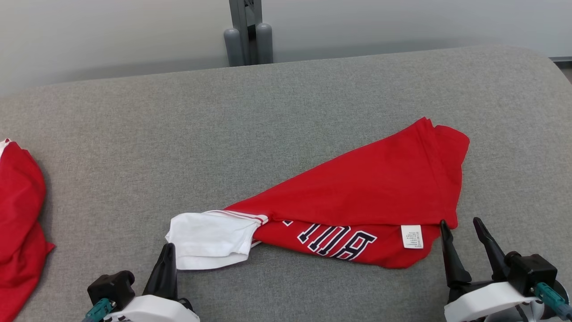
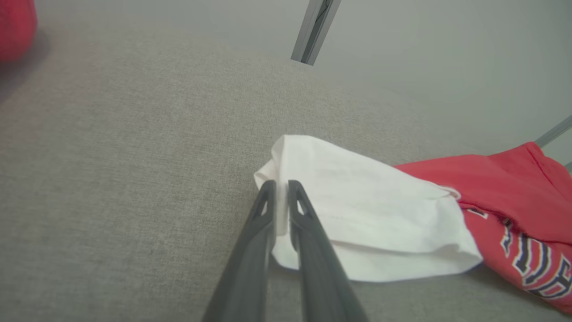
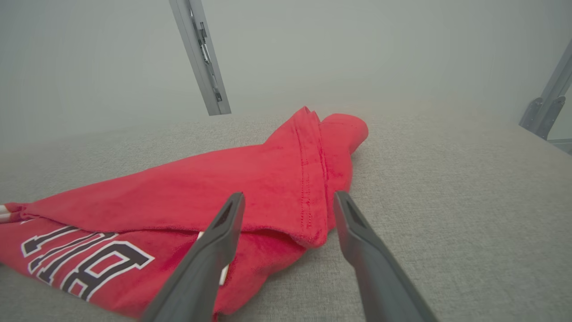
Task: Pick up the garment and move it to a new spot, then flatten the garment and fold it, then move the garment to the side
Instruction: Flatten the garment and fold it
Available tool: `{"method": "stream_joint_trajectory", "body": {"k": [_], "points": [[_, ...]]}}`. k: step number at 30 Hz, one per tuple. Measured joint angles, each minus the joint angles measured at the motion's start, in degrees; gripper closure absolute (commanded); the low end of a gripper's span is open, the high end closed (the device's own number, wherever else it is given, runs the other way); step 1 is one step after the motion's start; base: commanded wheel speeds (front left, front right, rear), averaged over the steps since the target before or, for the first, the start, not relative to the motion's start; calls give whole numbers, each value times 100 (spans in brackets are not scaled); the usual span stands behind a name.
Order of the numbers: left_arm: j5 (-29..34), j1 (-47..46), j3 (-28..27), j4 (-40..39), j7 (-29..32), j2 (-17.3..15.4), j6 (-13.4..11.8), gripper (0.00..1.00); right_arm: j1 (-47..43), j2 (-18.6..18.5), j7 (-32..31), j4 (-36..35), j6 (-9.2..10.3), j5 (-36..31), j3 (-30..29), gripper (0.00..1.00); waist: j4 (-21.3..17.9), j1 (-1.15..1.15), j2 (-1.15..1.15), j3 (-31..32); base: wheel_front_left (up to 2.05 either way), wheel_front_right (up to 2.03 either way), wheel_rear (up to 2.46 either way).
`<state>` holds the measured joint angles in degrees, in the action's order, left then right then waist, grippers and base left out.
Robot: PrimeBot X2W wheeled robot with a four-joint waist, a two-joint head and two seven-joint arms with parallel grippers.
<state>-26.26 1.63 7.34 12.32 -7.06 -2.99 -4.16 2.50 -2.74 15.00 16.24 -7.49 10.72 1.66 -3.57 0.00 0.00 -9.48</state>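
Observation:
The garment (image 1: 371, 188) is a red T-shirt with dark letters and a white label, lying folded on a slant on the grey padded surface. Its white sleeve (image 1: 210, 237) sticks out at the near left. In the left wrist view my left gripper (image 2: 281, 185) is nearly shut, with the edge of the white sleeve (image 2: 366, 205) pinched between its tips. My right gripper (image 1: 460, 222) stands open at the garment's near right corner. In the right wrist view its fingers (image 3: 223, 232) straddle the red hem (image 3: 308, 179) just above the cloth.
Another red garment (image 1: 18, 214) lies heaped at the left edge of the grey surface (image 1: 134, 147). A grey post (image 1: 248, 36) stands behind the far edge against the pale wall. Bare grey padding stretches behind and to the left of the shirt.

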Motion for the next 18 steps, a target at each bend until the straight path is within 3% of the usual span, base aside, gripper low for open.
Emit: {"method": "stream_joint_trajectory", "body": {"k": [8, 18], "points": [[-11, 182, 44, -448, 352, -52, -145, 100, 28, 0, 0, -2, 0, -9, 8, 0, 28, 0, 0, 18, 0, 0, 0], [-314, 194, -252, -1257, -54, -144, 1, 100, 42, 0, 0, 27, 0, 20, 5, 0, 56, 0, 0, 4, 0, 0, 0]]}}
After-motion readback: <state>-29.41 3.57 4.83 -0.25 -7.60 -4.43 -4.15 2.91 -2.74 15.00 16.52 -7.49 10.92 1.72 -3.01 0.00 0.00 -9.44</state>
